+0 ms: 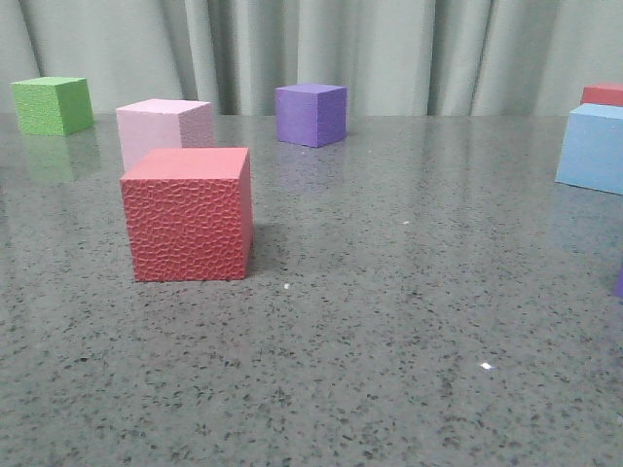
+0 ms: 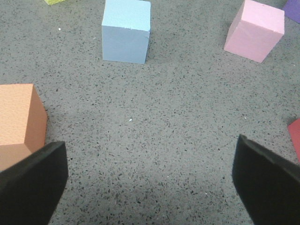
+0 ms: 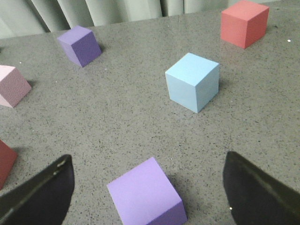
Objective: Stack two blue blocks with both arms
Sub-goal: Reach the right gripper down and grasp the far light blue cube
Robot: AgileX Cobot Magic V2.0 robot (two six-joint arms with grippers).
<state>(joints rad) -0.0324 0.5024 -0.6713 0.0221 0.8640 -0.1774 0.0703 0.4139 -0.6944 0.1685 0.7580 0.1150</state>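
One blue block (image 2: 126, 32) lies on the speckled grey table ahead of my left gripper (image 2: 150, 183), well apart from it. That gripper is open, with only bare table between its black fingers (image 2: 33, 183). The other blue block (image 3: 193, 82) sits beyond my right gripper (image 3: 147, 178), and it also shows at the right edge of the front view (image 1: 594, 148). The right gripper is open too, and a purple cube (image 3: 147, 197) stands between its fingers (image 3: 255, 187) without touching them. Neither gripper appears in the front view.
A red cube (image 1: 187, 214), a pink cube (image 1: 164, 131), a green cube (image 1: 53, 105) and a purple cube (image 1: 311, 114) stand on the table (image 1: 389, 321). An orange cube (image 2: 18, 117) is close to the left finger. A red cube (image 3: 243, 23) sits behind the right-hand blue block.
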